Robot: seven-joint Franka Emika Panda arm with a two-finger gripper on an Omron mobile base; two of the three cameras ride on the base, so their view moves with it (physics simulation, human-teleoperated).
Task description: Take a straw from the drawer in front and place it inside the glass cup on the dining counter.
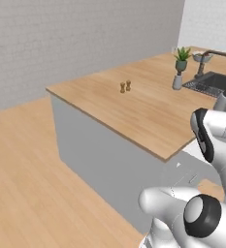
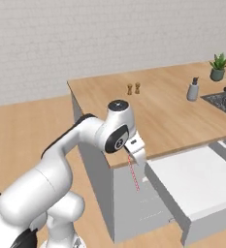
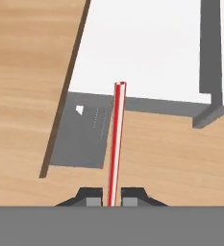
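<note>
My gripper is shut on the straw, a thin red-and-white stick pointing away from the fingertips. In the right base view the gripper hangs just beside the front edge of the dining counter, and the straw dangles below it, slightly tilted. The drawer stands pulled out to the right of the straw, and I see nothing lying on its white interior. The glass cup is faintly in view at the counter's far edge. In the left base view the light-wood dining counter stretches ahead.
Two small wooden shakers stand mid-counter. A grey soap dispenser, a potted plant and a dark sink with a faucet sit at the far right. The grey counter base drops to a wooden floor.
</note>
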